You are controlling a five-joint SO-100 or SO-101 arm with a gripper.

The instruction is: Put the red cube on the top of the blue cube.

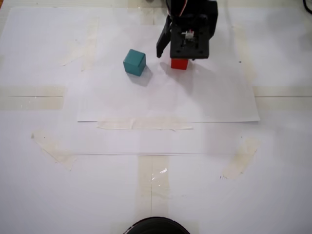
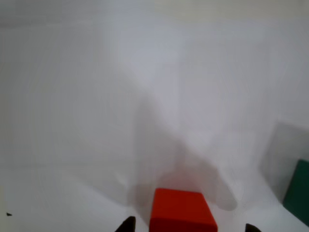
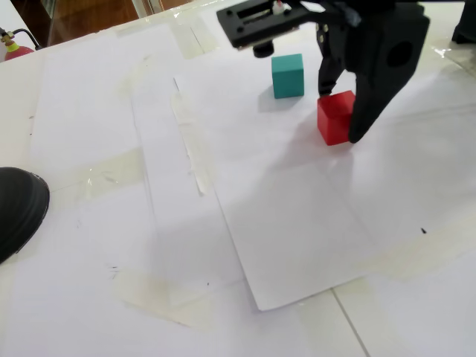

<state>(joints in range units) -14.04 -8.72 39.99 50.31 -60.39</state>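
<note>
**Over the red cube, jaws spread, grasp not yet made**

On the white paper sheet (image 1: 204, 97) taped to the table, the small matte bright-red cube (image 3: 336, 117) sits flat, with the small matte teal, blue-green cube (image 3: 288, 75) near it but clearly apart, a bare strip of paper between them. The black two-finger gripper (image 3: 341, 115) hangs over the red cube with its jaws spread wide, one finger on each side; in the wrist view the two dark fingertips flank the red cube (image 2: 182, 210) with visible gaps, so nothing is held.

The step in hand looks like the approach to the grasp. Next, the jaws probably need to settle lower and close squarely on opposite faces, then lift and carry the cube across to the teal one (image 1: 134, 62).

Both cubes are plain, sharp-edged and equal in size, and the teal one's flat top leaves little margin for a skewed release.
</note>
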